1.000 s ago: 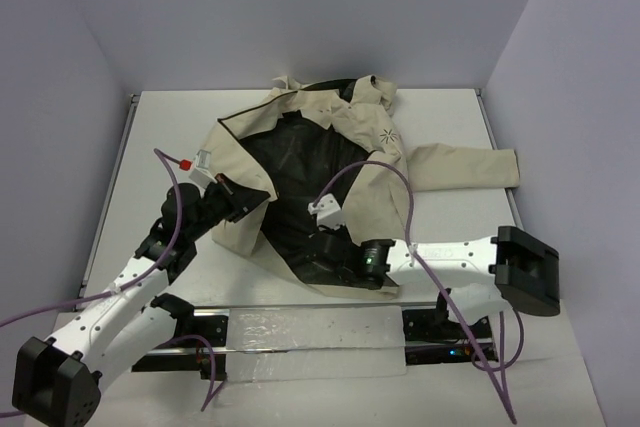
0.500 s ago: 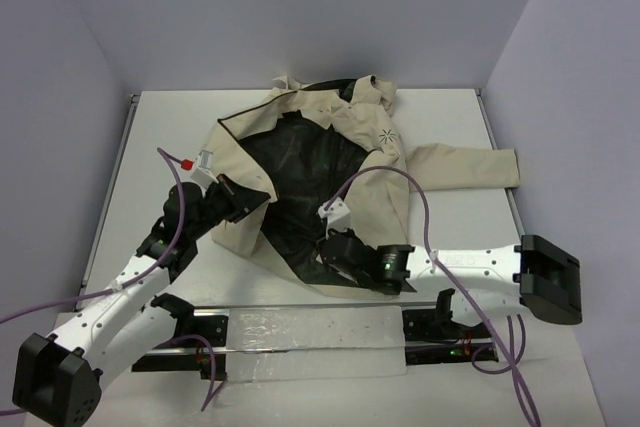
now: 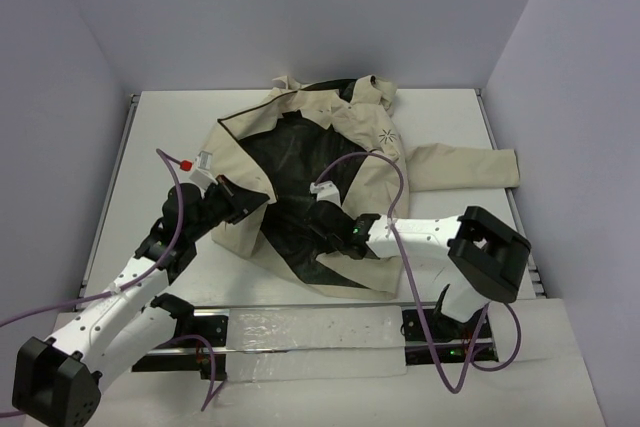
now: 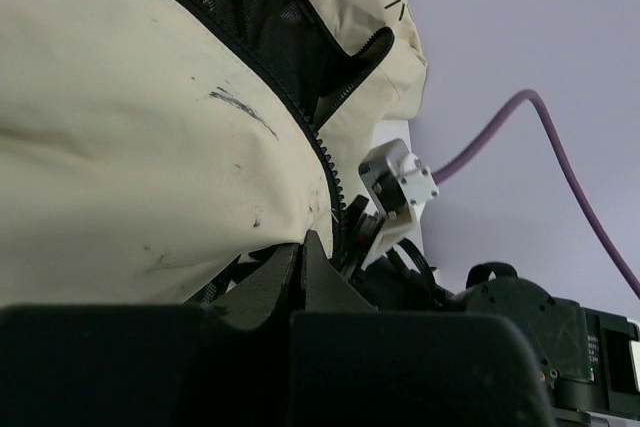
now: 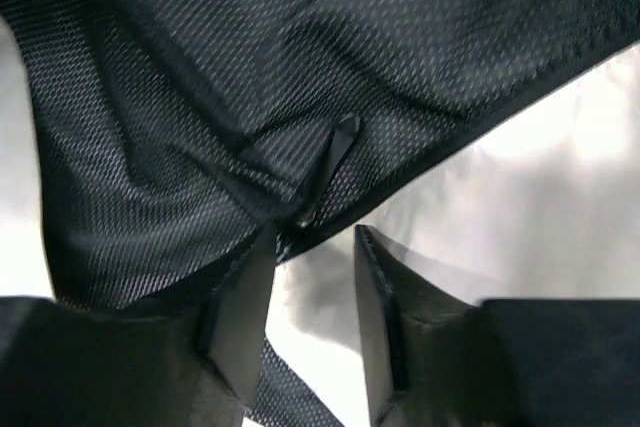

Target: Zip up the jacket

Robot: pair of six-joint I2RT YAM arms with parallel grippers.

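Observation:
The beige jacket (image 3: pixel 360 162) lies open on the white table (image 3: pixel 160 127), black mesh lining (image 3: pixel 300 167) facing up, star logo (image 3: pixel 387 135) on its right panel. My left gripper (image 3: pixel 250 199) is shut on the jacket's left front edge; in the left wrist view its jaws (image 4: pixel 301 244) pinch the beige cloth (image 4: pixel 150 117) beside the zipper teeth (image 4: pixel 325 157). My right gripper (image 3: pixel 322 219) is open over the lining near the lower hem. In the right wrist view it (image 5: pixel 312 247) straddles the dark lining edge below a dark zipper tab (image 5: pixel 335 152).
The jacket's sleeve (image 3: pixel 470 167) stretches toward the table's right edge. A metal rail with a clear plate (image 3: pixel 310 332) runs along the near edge between the arm bases. Purple cables loop above both arms. Walls close in the table on three sides.
My right arm has folded inward and its gripper moved down and slightly left from the hem onto the lining. The left arm and its grip have not moved.

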